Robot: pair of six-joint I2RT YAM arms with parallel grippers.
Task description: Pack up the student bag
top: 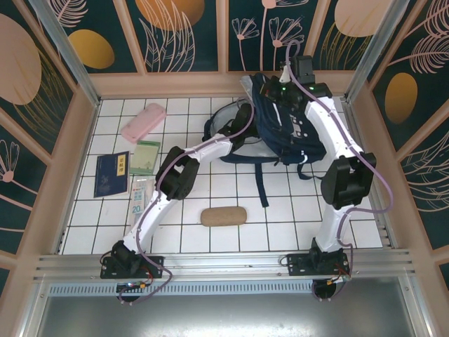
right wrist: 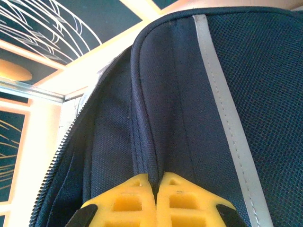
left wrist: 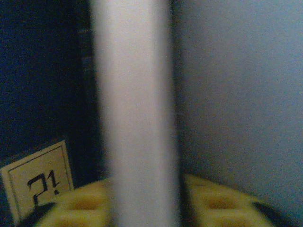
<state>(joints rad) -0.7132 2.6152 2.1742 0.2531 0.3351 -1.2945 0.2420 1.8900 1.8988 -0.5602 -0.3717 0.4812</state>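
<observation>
Tiled table (top: 280,225), far side: my right gripper (right wrist: 156,184) pinches the student bag (top: 273,137) seam, fully closed; my left gripper (left wrist: 144,189) straddles a blurred white strip (left wrist: 137,94), grip unclear.

the student bag (right wrist: 180,94) was matt, coarse-woven navy cloth, with a smoother grey stripe (right wrist: 222,104) sewn on and a toothed zip (right wrist: 54,170) along the edge. right gripper (right wrist: 156,184) had matt yellow moulded-plastic fingers (right wrist: 130,203). table (top: 280,225) was glossy white tile, and the rail (top: 224,265) looked like brushed metal.
</observation>
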